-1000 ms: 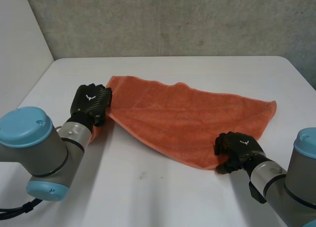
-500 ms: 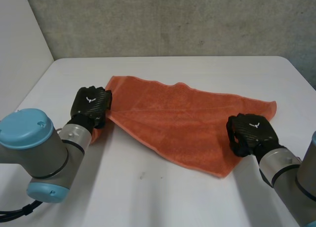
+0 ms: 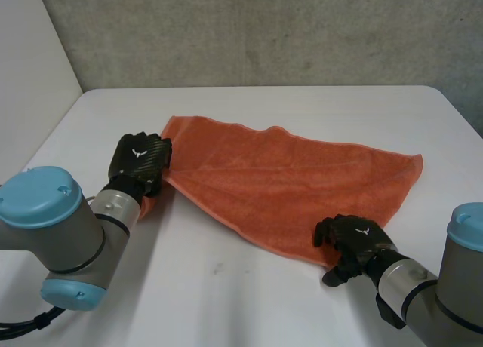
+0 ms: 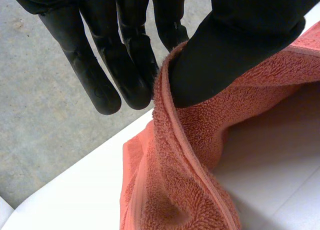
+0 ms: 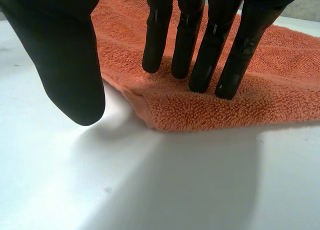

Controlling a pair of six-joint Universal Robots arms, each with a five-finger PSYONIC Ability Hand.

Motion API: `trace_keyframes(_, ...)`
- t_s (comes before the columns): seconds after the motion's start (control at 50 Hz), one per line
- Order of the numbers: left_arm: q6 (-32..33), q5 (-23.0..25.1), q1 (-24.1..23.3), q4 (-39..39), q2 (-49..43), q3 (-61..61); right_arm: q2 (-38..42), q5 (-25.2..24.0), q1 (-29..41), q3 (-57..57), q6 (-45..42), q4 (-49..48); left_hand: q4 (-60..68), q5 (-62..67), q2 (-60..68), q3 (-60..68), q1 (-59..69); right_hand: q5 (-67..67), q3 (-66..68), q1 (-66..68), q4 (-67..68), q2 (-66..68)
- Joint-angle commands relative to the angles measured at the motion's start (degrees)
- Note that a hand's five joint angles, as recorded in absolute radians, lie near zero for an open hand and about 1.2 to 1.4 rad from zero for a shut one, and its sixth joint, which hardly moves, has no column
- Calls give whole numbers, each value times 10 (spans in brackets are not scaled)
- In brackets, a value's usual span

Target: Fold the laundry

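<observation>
Head view: left hand point(image 3: 138, 160) and right hand point(image 3: 355, 237) at opposite corners of an orange towel point(image 3: 287, 177) on a white table point(image 3: 226, 302).

Left wrist view: fingers point(image 4: 102, 82) and thumb point(image 4: 235, 55) pinch a raised fold of the towel's hem between them, so the left hand grips its left corner. Right wrist view: fingers point(image 5: 200, 60) straight, tips at the pile just inside the near corner, contact uncertain; thumb point(image 5: 72, 70) apart over bare table, so this hand holds nothing. The towel lies mostly flat and skewed across the table's middle, its far-right corner well apart from both hands.
</observation>
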Motion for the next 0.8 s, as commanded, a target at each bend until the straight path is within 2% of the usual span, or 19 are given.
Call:
trace_keyframes(0.02,-1,0,1,0,0,0,11,6,0,-1,-3,-30,102,105,102,103,112,65,68,115,71,63)
trace_keyframes(0.4,-1,2,0,1,-1,0,40,37,-6,-5,-41,-68,102,105,102,103,112,143,146,192,149,140)
trace_keyframes(0.5,-1,2,0,1,-1,1,40,38,-8,-8,-42,-73,102,105,102,103,112,193,196,243,199,191)
trace_keyframes(0.54,-1,2,0,1,-1,1,39,43,-9,-9,-42,-76,102,105,102,103,112,279,281,328,285,276)
trace_keyframes(0.6,-1,1,0,1,-1,1,35,50,-8,-9,-42,-84,102,105,102,103,112,333,336,382,339,330)
trace_keyframes(0.78,0,2,0,1,-7,0,31,53,-9,-10,-42,-86,102,105,102,103,112,340,343,389,346,337)
trace_keyframes(0.8,1,2,0,1,-10,0,32,52,-8,-9,-42,-86,102,105,102,103,112,416,419,465,422,413)
